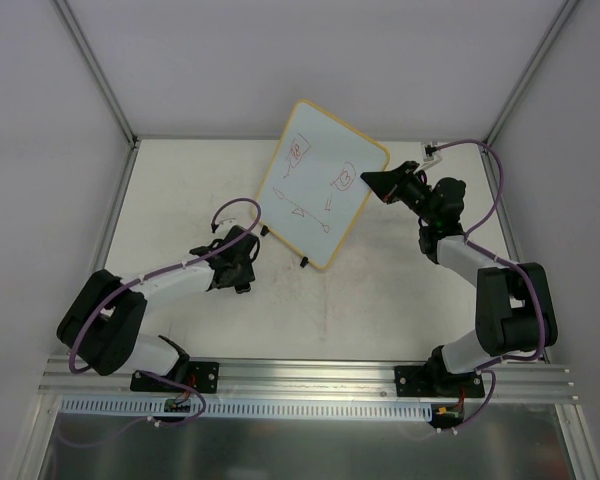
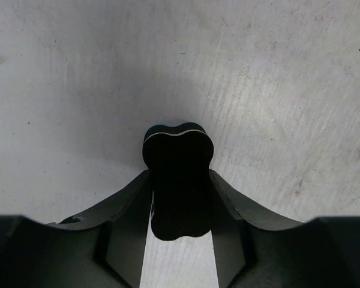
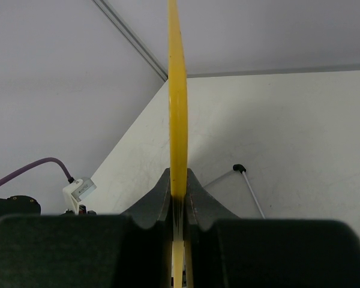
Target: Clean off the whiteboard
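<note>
The whiteboard (image 1: 320, 185) has a yellow frame, red doodles and two small black feet (image 1: 303, 263). It is tilted up off the table at the back centre. My right gripper (image 1: 382, 184) is shut on its right edge. In the right wrist view the yellow frame (image 3: 177, 90) runs edge-on between the closed fingers of the right gripper (image 3: 179, 189). My left gripper (image 1: 242, 280) is low over the table, left of the board's lower corner. It is closing on a small black eraser (image 2: 177, 174), which sticks out past the fingers of the left gripper (image 2: 180, 210).
White enclosure walls with aluminium posts (image 1: 95, 70) close in the back and sides. A small white tag on a purple cable (image 1: 430, 152) sits at the back right corner. A black-tipped thin white bar (image 3: 240, 168) shows on the table right of the board edge.
</note>
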